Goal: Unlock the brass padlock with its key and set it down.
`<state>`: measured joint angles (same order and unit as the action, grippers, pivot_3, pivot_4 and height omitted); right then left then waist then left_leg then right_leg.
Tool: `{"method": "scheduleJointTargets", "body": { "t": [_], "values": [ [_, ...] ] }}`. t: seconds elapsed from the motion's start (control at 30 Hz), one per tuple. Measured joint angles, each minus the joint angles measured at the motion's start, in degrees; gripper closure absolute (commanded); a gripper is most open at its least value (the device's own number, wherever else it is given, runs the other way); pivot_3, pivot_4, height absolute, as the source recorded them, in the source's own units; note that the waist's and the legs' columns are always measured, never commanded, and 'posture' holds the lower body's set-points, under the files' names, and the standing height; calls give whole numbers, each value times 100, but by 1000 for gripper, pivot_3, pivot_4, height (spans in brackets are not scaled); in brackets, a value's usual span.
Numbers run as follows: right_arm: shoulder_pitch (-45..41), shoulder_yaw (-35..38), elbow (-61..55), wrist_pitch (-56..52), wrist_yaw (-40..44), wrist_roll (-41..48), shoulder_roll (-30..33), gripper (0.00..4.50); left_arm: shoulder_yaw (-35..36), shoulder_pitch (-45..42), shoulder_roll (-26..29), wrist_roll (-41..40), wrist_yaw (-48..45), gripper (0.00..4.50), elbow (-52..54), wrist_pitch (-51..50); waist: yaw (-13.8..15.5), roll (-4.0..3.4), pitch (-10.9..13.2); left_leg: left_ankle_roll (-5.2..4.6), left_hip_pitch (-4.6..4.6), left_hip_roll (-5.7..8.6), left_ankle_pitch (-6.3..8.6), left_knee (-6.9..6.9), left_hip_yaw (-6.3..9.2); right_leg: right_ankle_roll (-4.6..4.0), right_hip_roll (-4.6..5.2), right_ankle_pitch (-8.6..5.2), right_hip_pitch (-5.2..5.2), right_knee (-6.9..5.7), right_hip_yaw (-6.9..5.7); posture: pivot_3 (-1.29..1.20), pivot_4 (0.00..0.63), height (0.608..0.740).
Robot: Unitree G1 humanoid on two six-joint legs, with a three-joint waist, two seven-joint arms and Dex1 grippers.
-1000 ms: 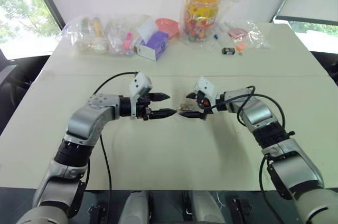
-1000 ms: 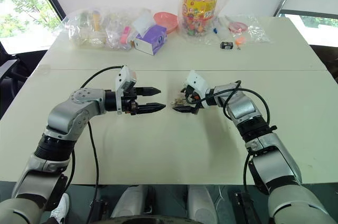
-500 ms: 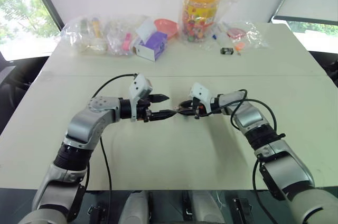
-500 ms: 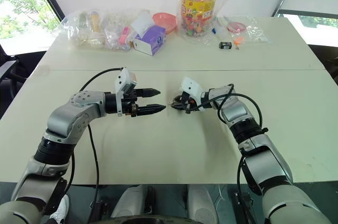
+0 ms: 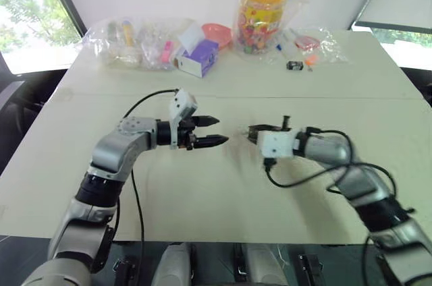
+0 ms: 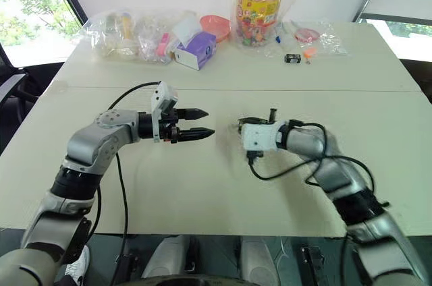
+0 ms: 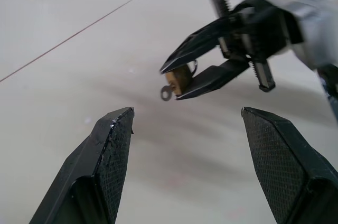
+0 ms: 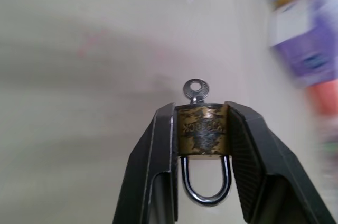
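The brass padlock (image 8: pixel 203 129) is clamped by its body between the fingers of my right gripper (image 8: pixel 200 112), which is shut on it. Its silvery shackle (image 8: pixel 206 189) loops back toward the wrist. The key (image 8: pixel 196 90) sticks out of the lock's other end, its round head past the fingertips. From the left wrist, the padlock (image 7: pixel 178 78) and key (image 7: pixel 166 94) hang above the table, opposite my left gripper (image 7: pixel 187 111). The left gripper (image 5: pixel 220 131) is open and empty, pointing at the right gripper (image 5: pixel 248 131) across a short gap.
Along the table's far edge lie clear plastic bags (image 5: pixel 128 43), a purple box (image 5: pixel 197 56), a pink bowl (image 5: pixel 217 33), a tall jar with an orange lid (image 5: pixel 262 13) and a small black object (image 5: pixel 293 65). A seam (image 5: pixel 101 95) crosses the tabletop behind the grippers.
My right hand has rolled over, risen and moved slightly to the right, with the padlock at its tips, widening the gap to the left gripper. The left gripper stays open and hardly moves.
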<state>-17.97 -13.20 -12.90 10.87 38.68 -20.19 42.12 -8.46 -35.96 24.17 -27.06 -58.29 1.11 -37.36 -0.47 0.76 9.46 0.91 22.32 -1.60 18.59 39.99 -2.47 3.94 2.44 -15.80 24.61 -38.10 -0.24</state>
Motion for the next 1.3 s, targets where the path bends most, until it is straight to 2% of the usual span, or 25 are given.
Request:
{"method": "scheduleJointTargets", "body": {
  "t": [0.1, 0.23, 0.73, 0.83, 0.93, 1.3],
  "values": [
    [335, 16, -617, 55, -46, -153, -1, 3765, -87, -58, -70, -90, -208, 1107, -28, -1, -47, -1, 0, 1, -6, -6, -1, 0, -2, 0, -9, 0, 0, -4, 3, 0, 150, 740],
    [316, 77, -1147, -234, 53, -150, -38, 3765, -171, -142, -121, -108, -394, 1107, -186, -13, -17, -1, 0, -1, -8, -6, 0, 3, 2, 0, -13, 0, -4, -7, 2, 0, 150, 740],
    [70, 184, -1222, -425, 324, 25, -47, 3765, -194, -254, -134, -97, -474, 1107, -225, -17, -10, 0, 0, -1, -7, -1, 1, 4, 2, 0, -9, 0, -7, -2, 2, 0, 150, 740],
    [75, 221, -1222, -426, 359, 34, -41, 3765, -194, -254, -134, -81, -475, 1967, -282, 70, -10, 0, 0, -1, -7, -1, 0, 4, 2, 0, -9, 0, -7, -3, 2, 0, 150, 740],
    [94, 271, -1223, -434, 405, 67, -26, 3765, -192, -255, -137, -65, -474, 3343, -367, 85, -9, 0, 0, -1, -7, -1, 1, 4, 2, 0, -9, 0, -7, -3, 2, 0, 150, 740],
    [-73, 431, -1596, -983, 787, 639, -46, 3765, 18, -292, -201, -388, -472, 3343, -422, -187, -11, 0, 0, -2, -7, -2, 1, 4, 5, 0, -10, 0, -7, -3, 2, 0, 150, 740]
  ]
}}
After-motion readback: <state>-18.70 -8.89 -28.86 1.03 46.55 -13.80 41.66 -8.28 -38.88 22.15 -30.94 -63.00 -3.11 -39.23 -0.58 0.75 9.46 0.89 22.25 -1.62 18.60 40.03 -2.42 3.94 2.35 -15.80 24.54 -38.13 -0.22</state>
